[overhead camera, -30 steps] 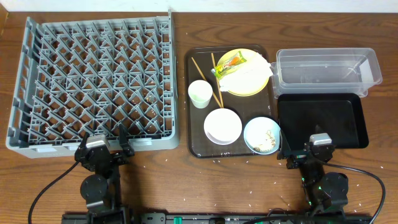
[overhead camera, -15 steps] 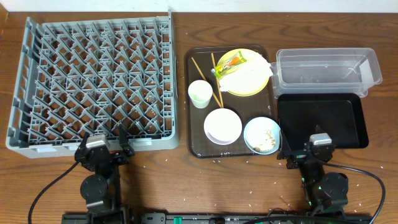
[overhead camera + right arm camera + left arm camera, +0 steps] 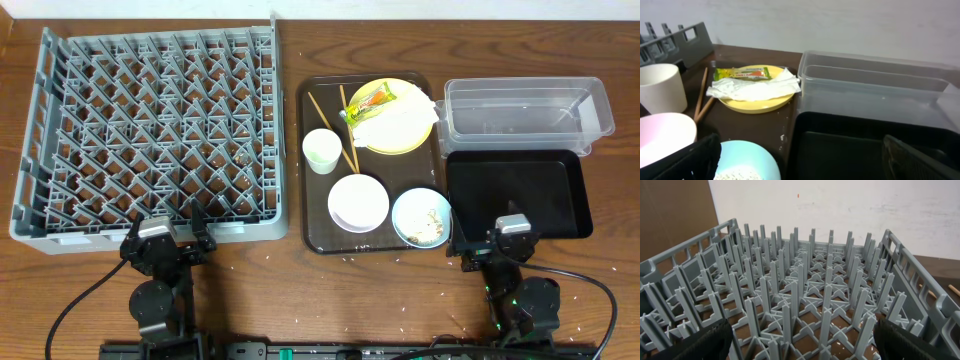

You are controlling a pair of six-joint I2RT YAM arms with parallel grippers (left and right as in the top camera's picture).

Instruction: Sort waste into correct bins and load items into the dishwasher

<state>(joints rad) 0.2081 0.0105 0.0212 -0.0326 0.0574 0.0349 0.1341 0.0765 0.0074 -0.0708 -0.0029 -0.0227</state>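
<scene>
Cropped in the right wrist view
Just ahead of the right gripper, the light blue bowl and black tray run off the bottom edge; to its left, the white bowl is cut by the left edge.

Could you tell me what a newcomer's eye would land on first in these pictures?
The large grey dish rack dominates the left half of the table, its pegs holding nothing. Next comes the dark brown serving tray in the middle, where a yellow plate at the back carries an orange-and-green wrapper and a crumpled white napkin. To the right, a clear tub sits behind a black tray.
</scene>
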